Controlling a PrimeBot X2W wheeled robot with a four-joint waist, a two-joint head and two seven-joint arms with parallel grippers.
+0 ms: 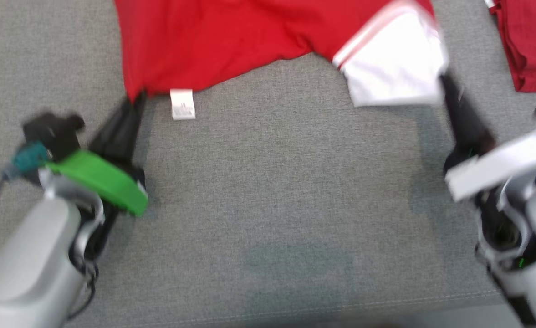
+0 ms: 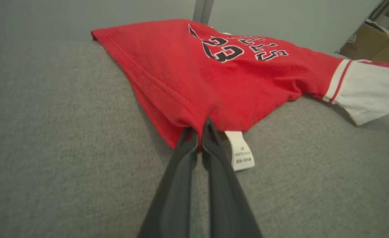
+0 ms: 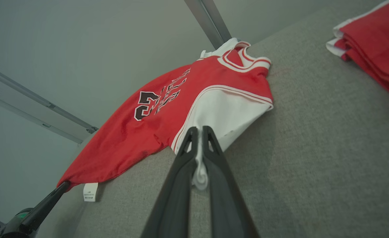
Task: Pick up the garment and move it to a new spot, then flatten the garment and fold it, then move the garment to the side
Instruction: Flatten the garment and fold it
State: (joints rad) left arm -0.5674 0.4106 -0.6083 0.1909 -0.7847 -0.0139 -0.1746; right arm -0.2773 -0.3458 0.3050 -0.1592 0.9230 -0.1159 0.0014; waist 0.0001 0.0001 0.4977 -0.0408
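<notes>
Left wrist view: my left gripper was pinched shut on a red hem corner of the garment, with cloth caught between the tips of the two dark fingers. Just beside the fingers a white care label hung from the hem and lay on the grey fabric surface. From that corner the jersey spread away from me, its dark number and lettering facing up. Its white section reached toward that view's right. A cardboard box stood beyond the surface at the far right.

In the right wrist view my right gripper was closed on the edge of the white section, and a fold of white cloth bunched between the fingers. The red body ran off to that view's left, with the collar at the far end. A folded red pile lay well apart at that view's upper right.

The head view was blurred. It showed the garment along the far side of the surface, held at its near edge by both my grippers, the left one on the red corner and the right one on the white.
</notes>
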